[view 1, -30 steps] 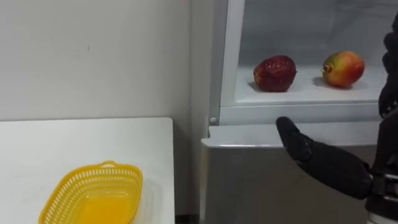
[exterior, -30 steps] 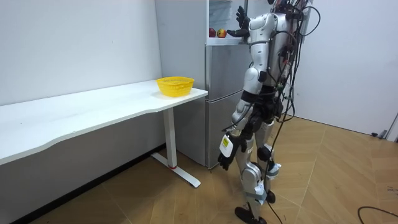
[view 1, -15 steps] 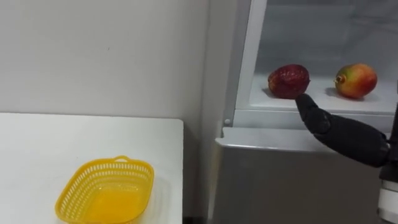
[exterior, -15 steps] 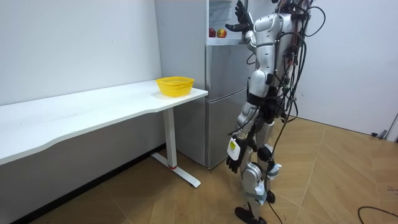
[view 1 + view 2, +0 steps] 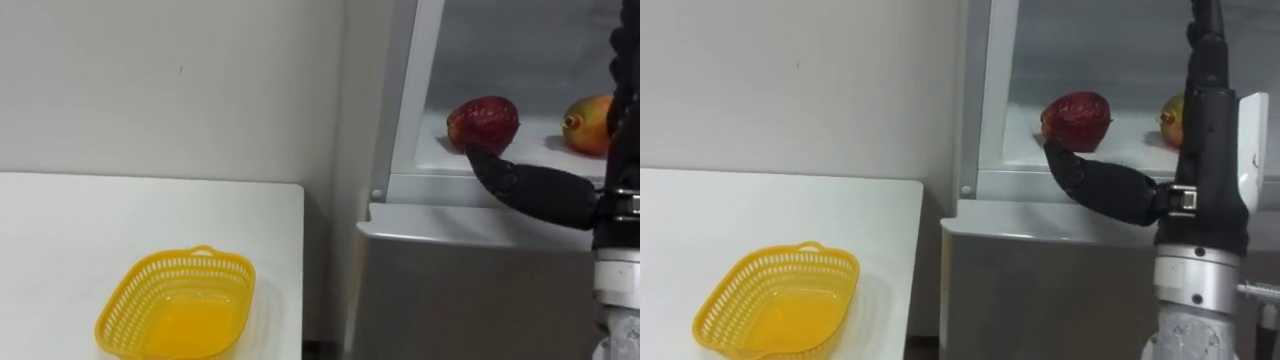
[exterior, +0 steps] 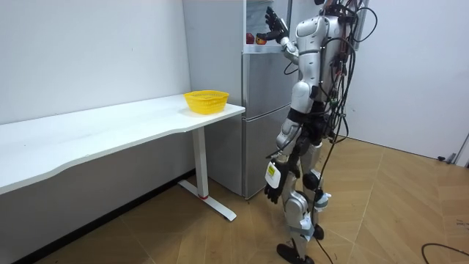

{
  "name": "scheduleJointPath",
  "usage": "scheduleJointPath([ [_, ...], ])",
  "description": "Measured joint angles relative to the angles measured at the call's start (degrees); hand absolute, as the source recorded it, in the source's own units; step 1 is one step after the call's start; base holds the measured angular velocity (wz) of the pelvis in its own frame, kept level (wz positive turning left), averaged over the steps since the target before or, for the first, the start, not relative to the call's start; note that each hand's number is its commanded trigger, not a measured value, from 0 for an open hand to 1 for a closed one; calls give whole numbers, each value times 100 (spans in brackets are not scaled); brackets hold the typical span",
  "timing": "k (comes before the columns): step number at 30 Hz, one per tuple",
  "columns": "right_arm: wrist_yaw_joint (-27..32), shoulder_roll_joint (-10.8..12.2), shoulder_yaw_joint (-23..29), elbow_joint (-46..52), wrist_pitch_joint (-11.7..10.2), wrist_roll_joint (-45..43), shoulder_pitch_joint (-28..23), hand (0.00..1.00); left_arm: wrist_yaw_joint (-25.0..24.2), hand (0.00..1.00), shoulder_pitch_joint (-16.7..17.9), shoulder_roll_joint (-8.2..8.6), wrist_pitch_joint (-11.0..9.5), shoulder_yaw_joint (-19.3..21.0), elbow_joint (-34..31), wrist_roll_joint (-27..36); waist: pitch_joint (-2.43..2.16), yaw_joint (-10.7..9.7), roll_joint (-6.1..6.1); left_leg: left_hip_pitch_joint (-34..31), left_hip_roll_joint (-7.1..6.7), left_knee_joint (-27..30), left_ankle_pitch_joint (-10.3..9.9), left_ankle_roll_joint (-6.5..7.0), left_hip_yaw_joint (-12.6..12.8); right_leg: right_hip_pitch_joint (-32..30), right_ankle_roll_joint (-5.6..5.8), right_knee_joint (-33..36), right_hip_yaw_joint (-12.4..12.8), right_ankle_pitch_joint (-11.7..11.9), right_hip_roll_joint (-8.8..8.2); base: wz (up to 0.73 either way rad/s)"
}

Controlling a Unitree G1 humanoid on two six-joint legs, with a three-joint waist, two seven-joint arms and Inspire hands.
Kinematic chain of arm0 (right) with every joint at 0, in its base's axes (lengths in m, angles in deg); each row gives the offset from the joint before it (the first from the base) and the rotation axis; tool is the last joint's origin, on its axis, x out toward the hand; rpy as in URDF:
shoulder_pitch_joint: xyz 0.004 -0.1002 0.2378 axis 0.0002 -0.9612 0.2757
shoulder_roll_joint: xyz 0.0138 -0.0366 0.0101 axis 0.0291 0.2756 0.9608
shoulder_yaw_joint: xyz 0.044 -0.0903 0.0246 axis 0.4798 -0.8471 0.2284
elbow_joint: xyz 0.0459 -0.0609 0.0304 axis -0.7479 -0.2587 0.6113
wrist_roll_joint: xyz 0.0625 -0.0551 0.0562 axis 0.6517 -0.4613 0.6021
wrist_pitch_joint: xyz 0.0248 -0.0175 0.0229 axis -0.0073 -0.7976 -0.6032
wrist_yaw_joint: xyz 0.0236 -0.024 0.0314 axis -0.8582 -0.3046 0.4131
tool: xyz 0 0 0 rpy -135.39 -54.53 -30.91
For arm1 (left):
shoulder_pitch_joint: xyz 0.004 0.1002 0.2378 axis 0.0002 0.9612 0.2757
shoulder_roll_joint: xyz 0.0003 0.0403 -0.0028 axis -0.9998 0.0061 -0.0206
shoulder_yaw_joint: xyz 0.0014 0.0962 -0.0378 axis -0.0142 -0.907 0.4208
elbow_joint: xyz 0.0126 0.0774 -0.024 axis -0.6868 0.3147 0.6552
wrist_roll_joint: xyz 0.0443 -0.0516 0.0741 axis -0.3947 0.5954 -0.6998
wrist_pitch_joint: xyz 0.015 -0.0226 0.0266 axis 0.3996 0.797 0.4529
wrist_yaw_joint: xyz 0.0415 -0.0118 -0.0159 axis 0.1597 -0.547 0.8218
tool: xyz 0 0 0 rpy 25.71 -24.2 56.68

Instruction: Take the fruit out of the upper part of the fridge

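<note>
— Where is our dark red fruit (image 5: 483, 123)?

— It sits on the shelf (image 5: 440, 160) in the fridge's (image 5: 450, 290) open upper compartment. Nothing holds it. A yellow-red fruit (image 5: 590, 122) lies apart on its right.

— What has just changed?

— Our right robot hand (image 5: 1212, 160) has moved closer to the fruit. Its thumb tip is now at the fruit's lower edge, though we cannot tell if it touches. The robot hand is spread and released, grasping nothing. We judge the reach nearly done and the grasp not yet made.

— And the containers?

— The yellow basket (image 5: 190, 270) stands empty on the white surface (image 5: 60, 250), left of the fridge. Our left robot hand (image 6: 272, 192) hangs by the leg, and it is open.
</note>
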Motion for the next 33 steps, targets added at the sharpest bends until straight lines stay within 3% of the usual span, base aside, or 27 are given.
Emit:
scheduleJointPath([
  [5,9,-3,3,-298,61,6,436,0,-62,0,55,-2,6,44,-2,-2,-2,29,-40,6,0,-3,2,-3,-89,22,0,1,-27,0,1,4],
  [18,3,-180,14,-1070,141,23,659,0,-116,0,59,1,83,206,-2,-119,58,167,-184,-49,-24,19,16,-5,-153,35,-1,5,-89,1,-27,2],
  [23,7,-222,14,-1238,301,23,867,0,-116,0,38,0,171,210,-4,-190,49,166,-197,-84,-38,60,17,-2,-174,30,-1,1,-93,1,-40,0],
  [33,-8,-423,1,-1958,379,238,1043,0,-118,0,-20,-3,277,204,-3,-239,36,174,-209,-126,-40,109,18,-2,-248,26,-2,11,-111,1,-41,2],
])
